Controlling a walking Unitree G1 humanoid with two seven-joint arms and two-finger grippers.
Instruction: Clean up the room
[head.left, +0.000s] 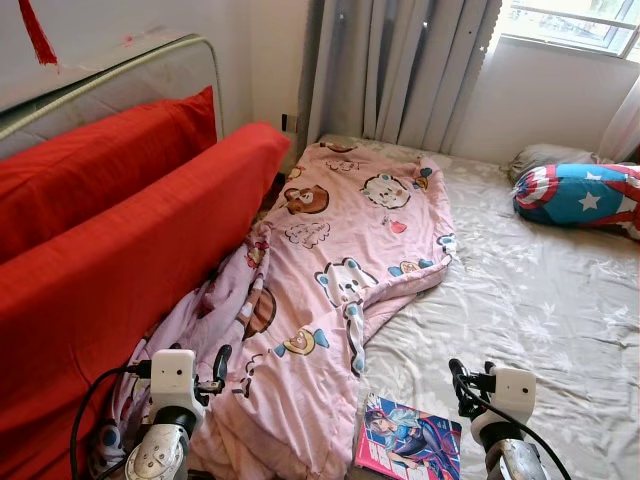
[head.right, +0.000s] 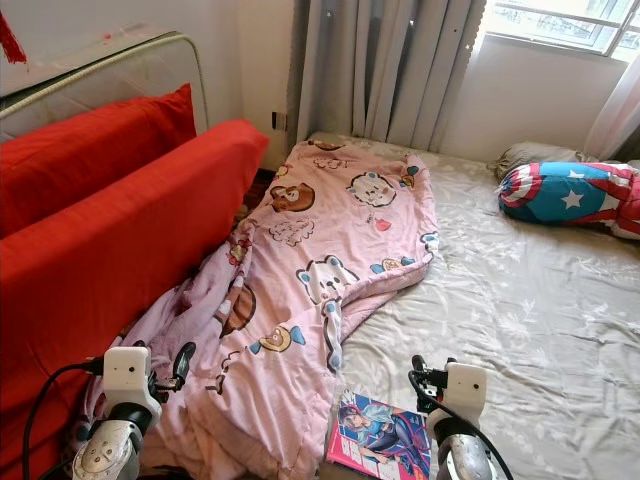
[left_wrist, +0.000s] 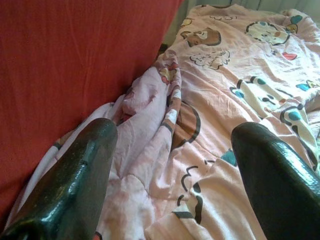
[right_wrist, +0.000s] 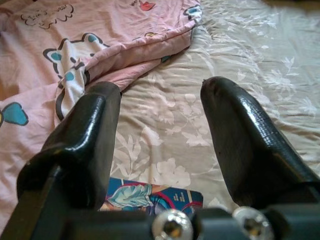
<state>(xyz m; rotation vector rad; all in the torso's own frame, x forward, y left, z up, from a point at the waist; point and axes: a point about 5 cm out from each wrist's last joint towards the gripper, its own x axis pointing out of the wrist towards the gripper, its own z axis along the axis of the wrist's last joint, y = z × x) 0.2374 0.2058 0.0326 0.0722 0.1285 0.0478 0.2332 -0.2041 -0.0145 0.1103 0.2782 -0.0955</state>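
On the bed (head.left: 560, 300), a rumpled pink cartoon blanket (head.left: 340, 260) lies against the red sofa cushions (head.left: 120, 260), grey sheet bare rightward; a comic book (head.left: 408, 440) sits near the foot. Left end effector (left_wrist: 170, 165) is spread over the blanket. Right end effector (right_wrist: 160, 120) is spread above the sheet.

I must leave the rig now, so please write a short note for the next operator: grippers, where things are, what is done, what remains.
Left gripper: open, empty, above the crumpled pink blanket beside the red cushions.
Right gripper: open, empty, above the grey bedsheet, near the comic book.
Star pillow lies at the far right of the bed.
Done: nothing visible yet.
Left: straighten the blanket, put away the book.
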